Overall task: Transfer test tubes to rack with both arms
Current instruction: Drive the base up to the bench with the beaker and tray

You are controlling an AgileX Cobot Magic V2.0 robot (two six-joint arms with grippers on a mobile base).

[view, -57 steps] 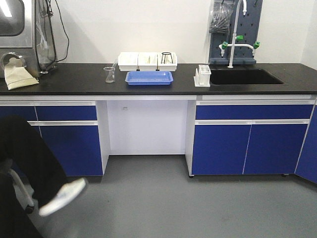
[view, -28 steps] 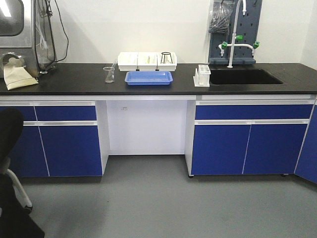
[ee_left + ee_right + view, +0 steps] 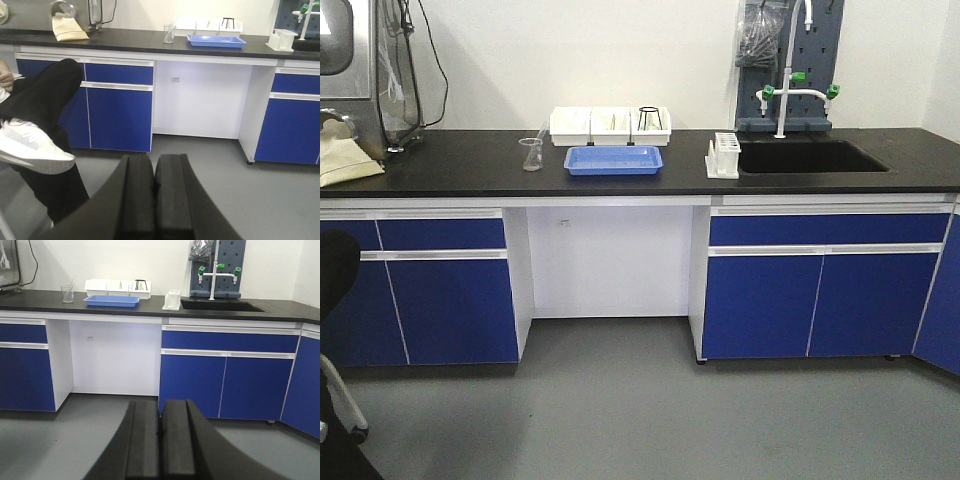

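Note:
The white rack [image 3: 725, 157] stands on the black counter [image 3: 450, 175] beside the sink; it also shows in the left wrist view [image 3: 281, 40] and the right wrist view [image 3: 172, 299]. A slim clear tube [image 3: 73, 283] leans in the glass beaker [image 3: 531, 153]; no other test tubes can be made out at this distance. My left gripper [image 3: 155, 161] is shut and empty, well above the floor, far from the counter. My right gripper [image 3: 160, 404] is shut and empty too. Neither arm shows in the front view.
A blue tray [image 3: 613, 160] lies on the counter, with three white bins [image 3: 610, 125] and a black wire tripod [image 3: 649, 117] behind it. The sink [image 3: 810, 156] is at the right. A seated person's leg and white shoe [image 3: 30, 152] are close on my left.
The person's leg and white shoe have swung out of the front view to the left. The counter has shifted slightly left in the view.

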